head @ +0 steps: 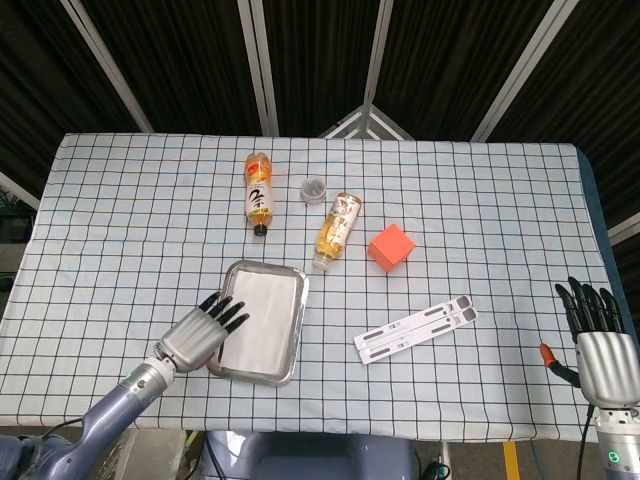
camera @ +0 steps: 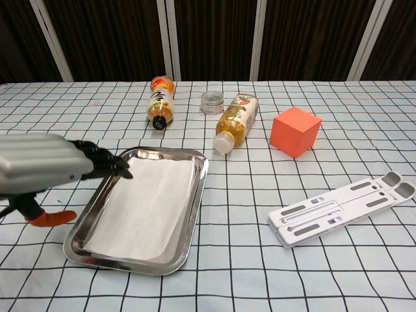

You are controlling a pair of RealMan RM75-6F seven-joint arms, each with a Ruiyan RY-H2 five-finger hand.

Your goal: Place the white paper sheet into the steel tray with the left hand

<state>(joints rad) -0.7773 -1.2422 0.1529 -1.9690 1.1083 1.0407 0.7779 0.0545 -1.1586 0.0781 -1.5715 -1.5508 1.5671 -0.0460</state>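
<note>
Chest view: white paper sheet [camera: 144,205] lies in steel tray [camera: 194,214]. Your left hand [camera: 40,170] empty, fingers [camera: 104,164] apart above tray edge. Drop low, you bump tray, paper slides out.

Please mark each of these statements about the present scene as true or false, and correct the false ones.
1. The white paper sheet lies inside the rectangular steel tray. True.
2. The left robot hand grips the sheet. False: it is open above the tray's left edge and holds nothing.
3. The orange cube stands inside the tray. False: it stands on the checked tablecloth, to the tray's right.
4. Both plastic bottles, and, lie on their sides. True.
5. The right robot hand holds the white folding stand. False: its fingers are apart and it holds nothing.
</note>
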